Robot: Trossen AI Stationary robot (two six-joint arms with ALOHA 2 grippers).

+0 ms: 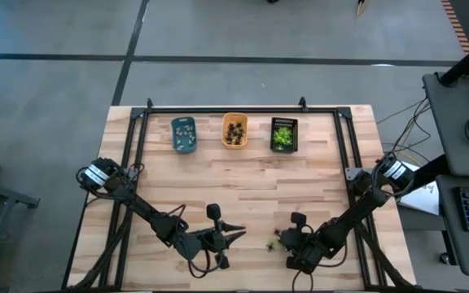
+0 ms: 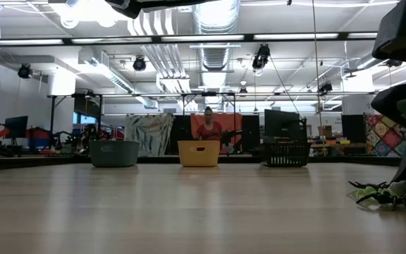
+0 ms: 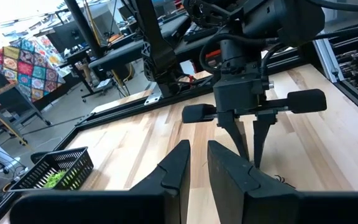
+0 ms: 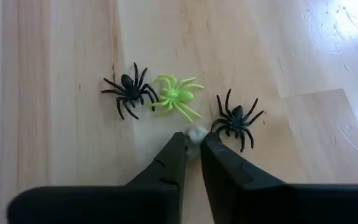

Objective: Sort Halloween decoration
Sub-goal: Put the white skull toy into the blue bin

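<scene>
Right end effector (image 4: 192,149): down at the table's near edge, right of centre; fingers drawn almost together, pinching a small pale whitish spider figure (image 4: 196,135) between the tips.
Beside the grip: a black spider (image 4: 236,119) lies just beside one fingertip; a yellow-green spider (image 4: 176,96) lies just ahead of the tips, its legs touching a second black spider (image 4: 127,88). All three rest flat on the bare wood.
Same cluster from above: a small greenish speck (image 1: 274,237) just left of the right end effector (image 1: 293,242).
Same cluster from table height: a low yellow-green and dark tangle (image 2: 376,193) near the right edge, beside the dark arm.
Left end effector (image 3: 197,158): well above the near part of the table, left of centre, pointing toward the right arm; fingers close together with only a narrow slit between them, nothing in them.
Gap between the arms: the two end effectors face each other with a short stretch of bare wood between.
Trays: a blue tray (image 1: 184,134), an orange tray (image 1: 234,130) and a black tray (image 1: 283,134) stand in a row along the far edge, apart from one another, each holding small figures; the black one shows yellow-green ones.
Open room: the middle of the table (image 1: 251,187), between the trays and the arms, is bare planks.
Edges: a dark frame rail (image 1: 226,109) runs along the far edge, with side rails down both flanks.
Room behind: a person (image 2: 208,127) sits well beyond the table.
</scene>
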